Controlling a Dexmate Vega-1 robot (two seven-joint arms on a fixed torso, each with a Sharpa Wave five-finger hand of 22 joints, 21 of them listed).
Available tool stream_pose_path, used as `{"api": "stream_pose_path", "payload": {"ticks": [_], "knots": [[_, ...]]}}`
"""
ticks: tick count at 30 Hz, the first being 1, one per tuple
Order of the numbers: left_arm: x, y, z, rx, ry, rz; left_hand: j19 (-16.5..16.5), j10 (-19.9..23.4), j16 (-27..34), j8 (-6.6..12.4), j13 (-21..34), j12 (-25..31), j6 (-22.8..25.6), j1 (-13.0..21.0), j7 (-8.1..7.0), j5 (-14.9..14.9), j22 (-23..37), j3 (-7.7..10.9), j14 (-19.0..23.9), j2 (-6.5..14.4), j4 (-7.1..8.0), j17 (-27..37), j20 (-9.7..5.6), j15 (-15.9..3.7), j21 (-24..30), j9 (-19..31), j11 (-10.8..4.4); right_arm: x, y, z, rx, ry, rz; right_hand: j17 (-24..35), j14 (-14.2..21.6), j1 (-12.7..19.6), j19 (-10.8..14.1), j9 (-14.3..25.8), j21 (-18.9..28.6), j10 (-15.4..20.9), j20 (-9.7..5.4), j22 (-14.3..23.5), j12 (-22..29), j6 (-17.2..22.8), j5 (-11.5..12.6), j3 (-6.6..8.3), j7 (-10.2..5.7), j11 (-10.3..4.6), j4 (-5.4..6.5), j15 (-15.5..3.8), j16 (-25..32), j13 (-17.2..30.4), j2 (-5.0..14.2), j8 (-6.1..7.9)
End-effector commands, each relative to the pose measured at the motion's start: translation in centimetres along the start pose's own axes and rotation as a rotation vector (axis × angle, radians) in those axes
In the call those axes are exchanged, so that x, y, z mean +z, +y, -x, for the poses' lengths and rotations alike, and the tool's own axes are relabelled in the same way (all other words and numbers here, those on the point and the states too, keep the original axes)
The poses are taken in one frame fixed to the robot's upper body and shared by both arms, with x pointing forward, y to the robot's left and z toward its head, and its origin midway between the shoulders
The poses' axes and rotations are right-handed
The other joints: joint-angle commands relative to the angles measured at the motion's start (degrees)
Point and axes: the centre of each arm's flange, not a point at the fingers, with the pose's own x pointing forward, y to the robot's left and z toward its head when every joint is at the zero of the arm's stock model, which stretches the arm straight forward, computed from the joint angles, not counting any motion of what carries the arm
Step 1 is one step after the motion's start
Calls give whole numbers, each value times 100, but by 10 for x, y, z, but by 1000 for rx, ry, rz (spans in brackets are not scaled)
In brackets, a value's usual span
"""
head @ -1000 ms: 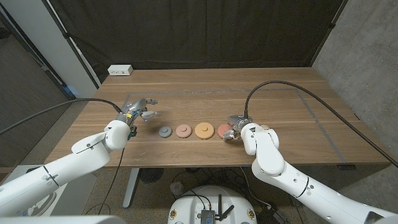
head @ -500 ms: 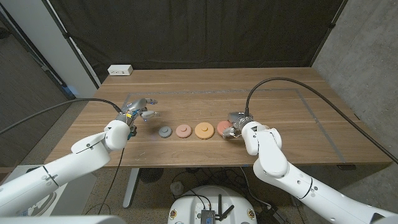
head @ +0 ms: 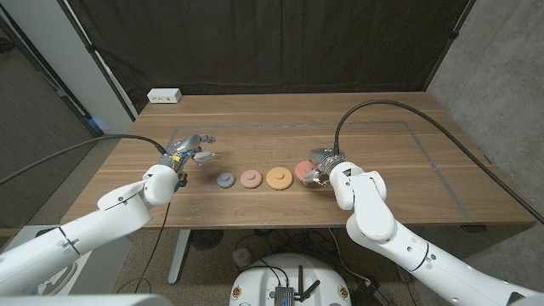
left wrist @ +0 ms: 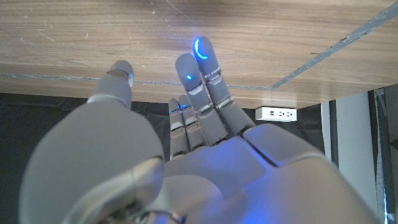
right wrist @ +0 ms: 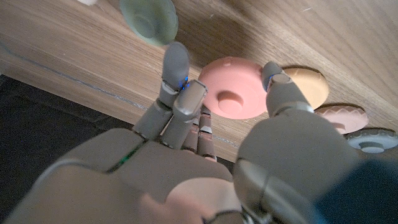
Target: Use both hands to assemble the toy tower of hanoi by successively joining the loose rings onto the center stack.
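Note:
Four rings lie in a row at mid-table: a grey ring, a pink ring, an orange ring and a coral ring. My right hand grips the coral ring between thumb and fingers, at the right end of the row next to the orange ring. The right wrist view also shows the pink ring, the grey ring and a pale green ring beyond the fingertips. My left hand is left of the grey ring, its fingers extended and holding nothing.
A white power strip sits at the table's back left edge, seen too as the power strip in the left wrist view. Grey tape lines mark out a rectangle on the wood. A black cable arcs over the right side.
My right hand has risen a little, and the coral ring has shifted with it. The left hand and the other rings have stayed put.

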Motion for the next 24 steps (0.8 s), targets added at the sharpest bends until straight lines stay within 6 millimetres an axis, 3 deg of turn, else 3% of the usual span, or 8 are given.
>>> {"api": "stream_pose_path", "payload": {"ticks": [1,24], "knots": [[-2,1,-1,-2,-13,-1,-26,42,38,-46,31,-16,23,18,-17,23,-11,-13,33,35,-19,0,-725,-450,49,26,-10,9,-7,3,-24,-42,34,27,60,353,45,47,10,947,-218,28,20,947,61,222,-960,-926,186,0,-18,23,311,-13],[-4,6,0,36,-9,-18,-50,49,59,-43,40,-15,39,24,-29,24,-90,-4,38,34,-20,-3,-724,-450,160,28,-16,30,-20,-13,-24,-149,98,27,59,365,40,56,2,939,-218,22,-36,905,102,245,-970,-937,192,-1,-22,75,276,-74]]}}
